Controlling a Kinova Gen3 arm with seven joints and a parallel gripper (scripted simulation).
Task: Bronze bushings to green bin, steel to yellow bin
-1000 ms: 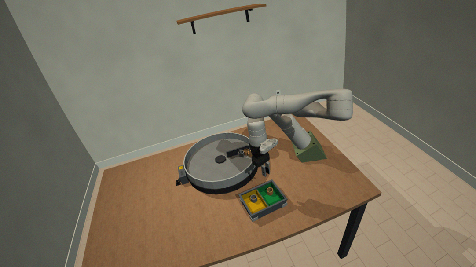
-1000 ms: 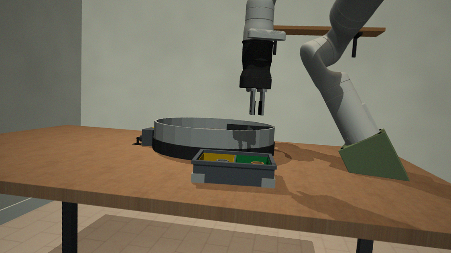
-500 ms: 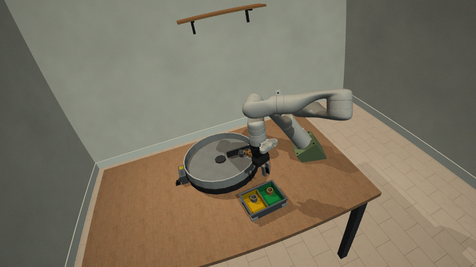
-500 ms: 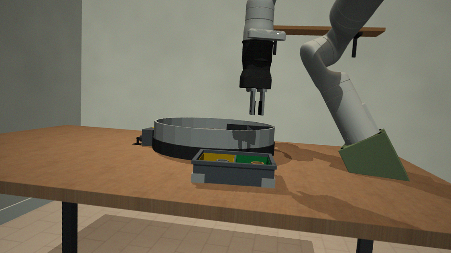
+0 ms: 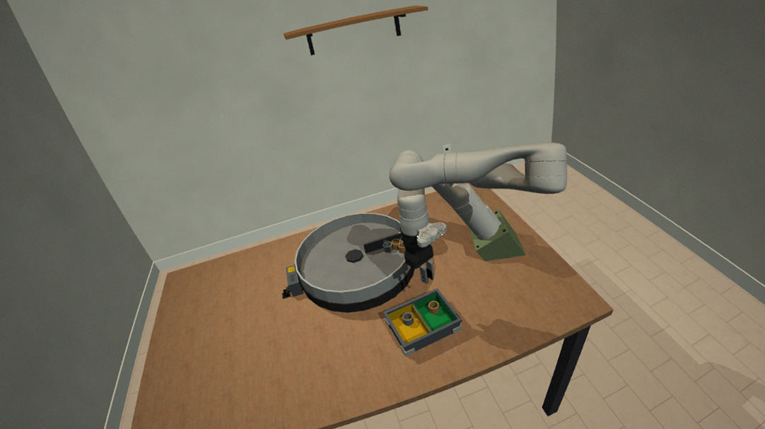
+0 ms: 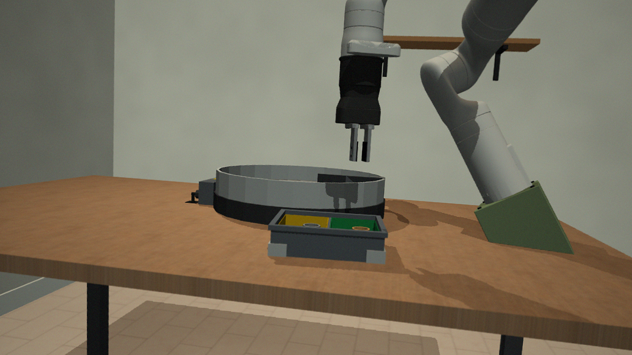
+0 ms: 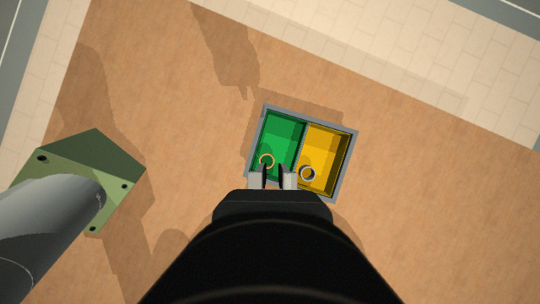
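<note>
My gripper (image 5: 427,274) (image 6: 359,158) (image 7: 272,171) points down, fingers partly apart with nothing between them. It hangs above and behind the two bins, beside the turntable's front right wall. A bronze bushing (image 5: 434,310) (image 6: 360,228) (image 7: 267,154) stands in the green bin (image 5: 441,319) (image 6: 345,222) (image 7: 283,135). A steel bushing (image 5: 407,321) (image 6: 312,224) (image 7: 314,174) stands in the yellow bin (image 5: 412,333) (image 6: 299,219) (image 7: 322,139). On the turntable (image 5: 327,266), a steel bushing (image 5: 386,245) and two bronze ones (image 5: 395,243) (image 5: 402,245) sit together at the right; the arm may hide more.
A high grey wall (image 5: 343,297) (image 6: 266,193) rings the turntable. A dark bar (image 5: 376,245) (image 6: 338,179) stands behind its bushings. A small control box (image 5: 292,281) (image 6: 206,192) is at its left. The arm's green base (image 5: 500,245) (image 6: 521,222) (image 7: 97,148) stands to the right of the turntable.
</note>
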